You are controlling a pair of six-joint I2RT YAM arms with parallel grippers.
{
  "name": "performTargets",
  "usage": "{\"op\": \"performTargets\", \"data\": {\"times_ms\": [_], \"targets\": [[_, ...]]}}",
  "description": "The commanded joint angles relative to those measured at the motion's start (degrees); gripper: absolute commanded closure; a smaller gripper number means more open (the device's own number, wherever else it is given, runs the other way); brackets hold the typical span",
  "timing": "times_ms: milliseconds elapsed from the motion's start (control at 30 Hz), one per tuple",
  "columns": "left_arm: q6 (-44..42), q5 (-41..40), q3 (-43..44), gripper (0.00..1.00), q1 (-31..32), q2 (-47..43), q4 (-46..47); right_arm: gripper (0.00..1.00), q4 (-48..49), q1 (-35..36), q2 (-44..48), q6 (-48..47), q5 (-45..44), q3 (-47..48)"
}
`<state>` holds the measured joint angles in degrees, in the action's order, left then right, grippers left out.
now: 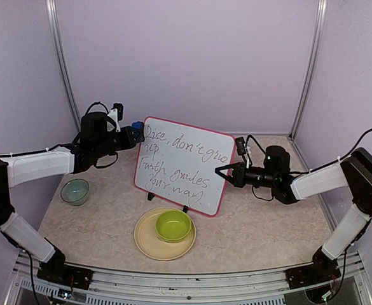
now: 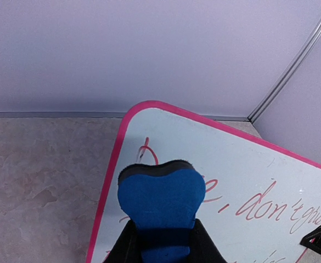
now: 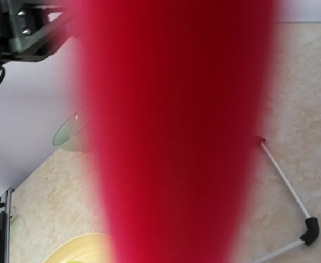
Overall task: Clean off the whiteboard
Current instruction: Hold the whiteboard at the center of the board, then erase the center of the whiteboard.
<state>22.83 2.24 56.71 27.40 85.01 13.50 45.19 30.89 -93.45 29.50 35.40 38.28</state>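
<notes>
The whiteboard stands tilted at the table's middle, pink-red framed, with several lines of handwriting. My left gripper is shut on a blue eraser at the board's top left corner. In the left wrist view the eraser sits between my fingers, its dark pad at the first letters on the board. My right gripper is at the board's right edge and appears closed on the frame. The blurred red frame fills the right wrist view and hides the fingers.
A yellow plate with a green bowl lies in front of the board. A teal bowl sits at the left. The board's white wire stand rests on the table behind it. Walls enclose the back and sides.
</notes>
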Motion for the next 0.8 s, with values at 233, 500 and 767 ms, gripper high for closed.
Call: {"op": "performTargets", "data": {"times_ms": [233,500,767], "targets": [[-0.3,7.6,5.6,0.93,-3.1,7.8,3.8,1.00,-8.3,2.6,1.4,-1.5,-9.2,-0.4],[-6.7,12.4,11.8,0.98,-6.2,12.4,-0.3,1.00,-12.2,2.8,1.9,-2.6,-9.7,1.2],[-9.2,14.5,17.5,0.97,-7.0,17.0,-7.8,1.00,-13.6,2.9,2.5,-4.2,-9.9,1.7]]}}
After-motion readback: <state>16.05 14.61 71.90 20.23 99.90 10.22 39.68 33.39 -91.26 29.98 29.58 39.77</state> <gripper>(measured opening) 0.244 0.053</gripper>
